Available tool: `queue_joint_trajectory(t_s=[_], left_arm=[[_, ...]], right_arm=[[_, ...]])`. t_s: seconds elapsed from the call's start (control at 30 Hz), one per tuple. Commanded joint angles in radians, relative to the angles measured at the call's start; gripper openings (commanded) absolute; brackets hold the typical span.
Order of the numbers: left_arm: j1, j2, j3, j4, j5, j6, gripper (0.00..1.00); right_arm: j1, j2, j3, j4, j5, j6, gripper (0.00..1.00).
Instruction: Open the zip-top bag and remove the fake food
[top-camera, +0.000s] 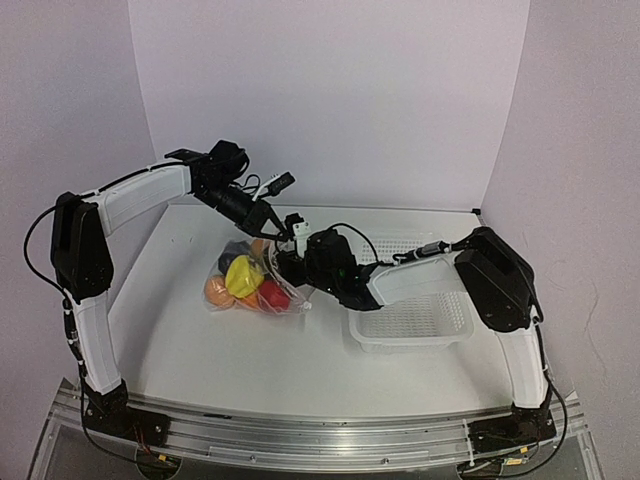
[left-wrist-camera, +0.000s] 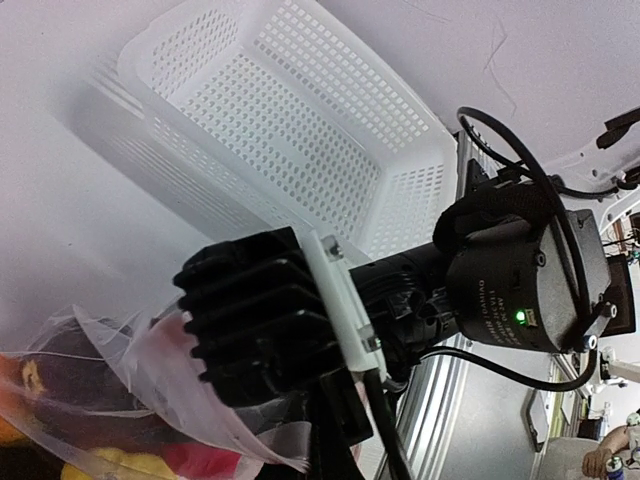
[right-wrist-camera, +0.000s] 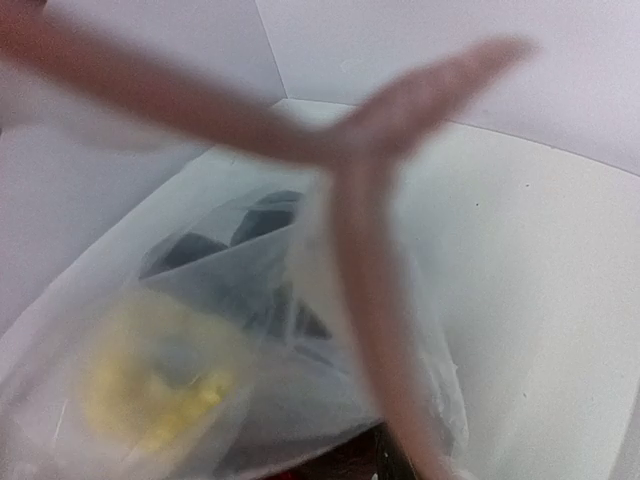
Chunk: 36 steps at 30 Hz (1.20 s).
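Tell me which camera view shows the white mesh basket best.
Left wrist view: the basket fills the upper frame, its mesh floor and walls sharp, one corner behind the right arm. The top view shows it small, with that arm crossing its far side. The right wrist view shows none of it.

Clear, crinkled zip-top bag (top-camera: 258, 288) slumps on the bench (top-camera: 200, 350), its pinkish zip edge up near the left tool (top-camera: 274, 232) and right tool (top-camera: 291, 262); yellow, red and orange fake food (top-camera: 240, 275) sits inside, below both.
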Motion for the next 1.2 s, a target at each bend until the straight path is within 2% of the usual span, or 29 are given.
queue_joint_trajectory(t_s=[0.0, 0.17, 0.23, 0.3, 0.37, 0.57, 0.6, 0.7, 0.83, 0.93, 1.17], left_arm=[[-0.005, -0.051, 0.002, -0.008, 0.104, 0.024, 0.00], [-0.005, -0.054, -0.056, 0.023, 0.084, 0.044, 0.00], [-0.002, -0.053, -0.057, 0.027, 0.065, 0.054, 0.07], [0.003, -0.055, -0.038, 0.016, 0.066, 0.072, 0.23], [0.015, -0.061, -0.015, 0.000, 0.069, 0.098, 0.43], [0.118, -0.085, 0.079, -0.002, 0.066, 0.137, 0.96], [0.140, -0.089, 0.084, 0.006, 0.050, 0.128, 0.99], [0.229, -0.095, 0.041, 0.058, -0.017, 0.049, 1.00], [0.334, -0.039, -0.035, 0.105, -0.187, -0.049, 1.00], [0.348, 0.066, -0.014, 0.072, -0.280, -0.046, 1.00], [0.349, 0.176, -0.021, 0.136, -0.320, -0.061, 1.00]], right_arm=[[-0.005, 0.066, 0.068, -0.046, 0.064, -0.002, 0.42], [-0.012, 0.100, 0.091, -0.049, 0.087, 0.020, 0.48], [-0.018, 0.104, 0.085, -0.049, 0.085, 0.030, 0.48], [-0.020, 0.105, 0.081, -0.049, 0.076, 0.033, 0.49], [-0.020, 0.107, 0.083, -0.049, 0.062, 0.033, 0.49], [-0.020, 0.121, 0.099, -0.057, 0.064, 0.040, 0.50], [-0.021, 0.121, 0.099, -0.058, 0.067, 0.043, 0.50], [-0.026, 0.123, 0.096, -0.058, 0.071, 0.057, 0.51], [-0.027, 0.128, 0.112, -0.064, 0.063, 0.061, 0.53], [-0.028, 0.136, 0.140, -0.088, 0.063, 0.062, 0.55], [-0.033, 0.179, 0.251, -0.217, 0.117, 0.088, 0.63]])
